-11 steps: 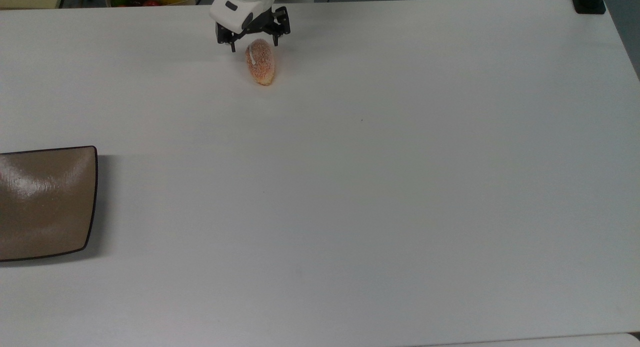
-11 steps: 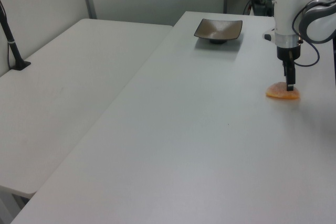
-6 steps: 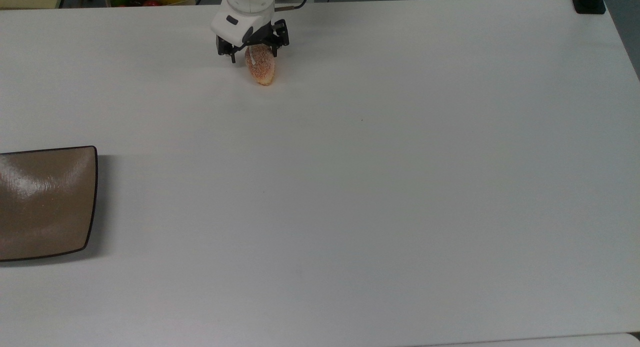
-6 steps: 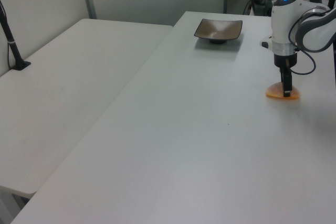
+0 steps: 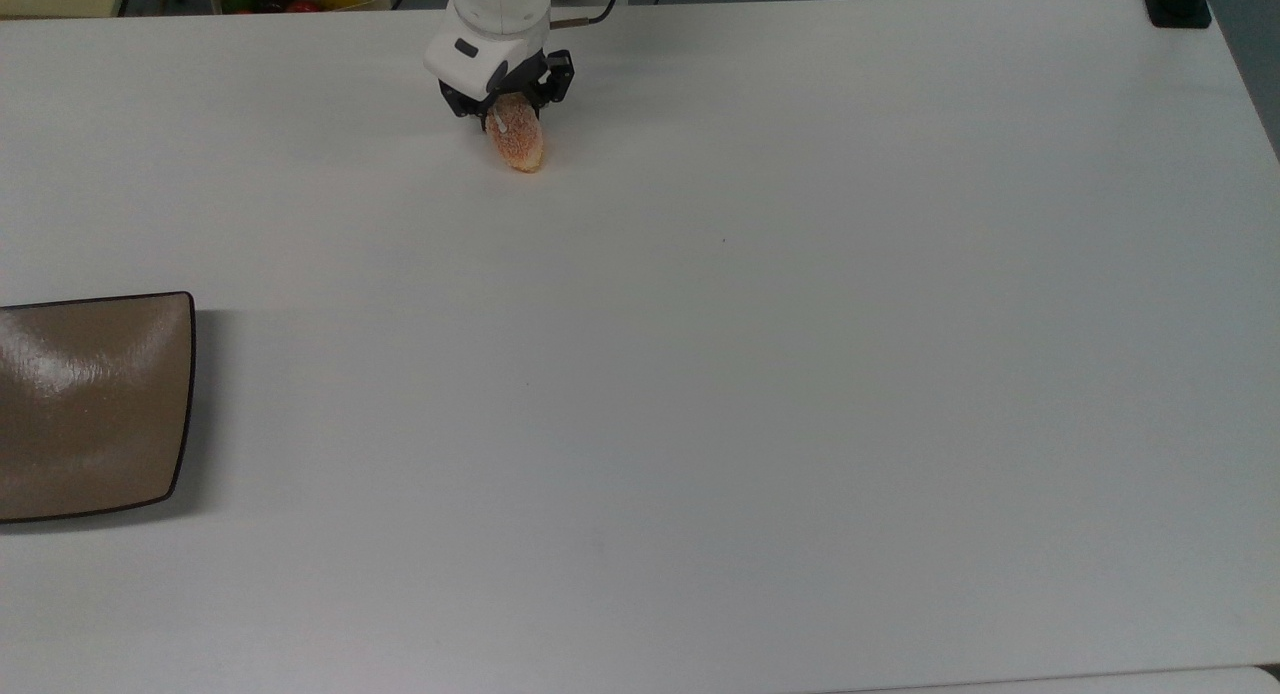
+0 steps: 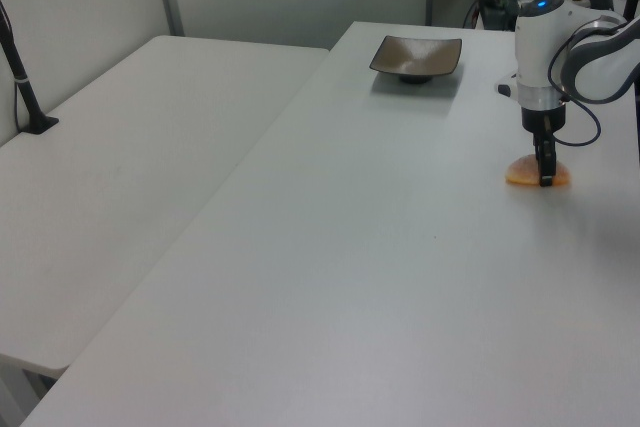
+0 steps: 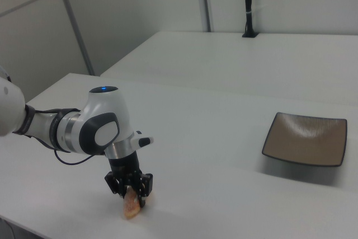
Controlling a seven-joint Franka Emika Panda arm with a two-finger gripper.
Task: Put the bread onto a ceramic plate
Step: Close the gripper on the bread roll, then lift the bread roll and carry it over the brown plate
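Pinching the bread [image 5: 518, 143], the gripper [image 5: 507, 107] has its fingers drawn in against the bun's end that carries the white streak, low over the table [image 5: 700, 374]. In the top view the rest of the bun sticks out below the fingers; in the left view the bread [image 6: 537, 174] lies flat on the table with the gripper [image 6: 546, 173] standing upright over it, and in the right view the bread [image 7: 132, 206] shows just under the gripper [image 7: 131, 190].

A fingertip shows in front of the bun in the left view, but whether the bun's underside has left the table cannot be told. The plate [image 5: 90, 404] is cut off by the top view's left edge; it sits well apart from the gripper, as the plate [image 6: 417, 56] and the plate [image 7: 305, 138] confirm.

Compared with a second ago, the fingers were spread wide above the bun's end; they have since dropped and closed in on it. The bread and plate have kept their places.
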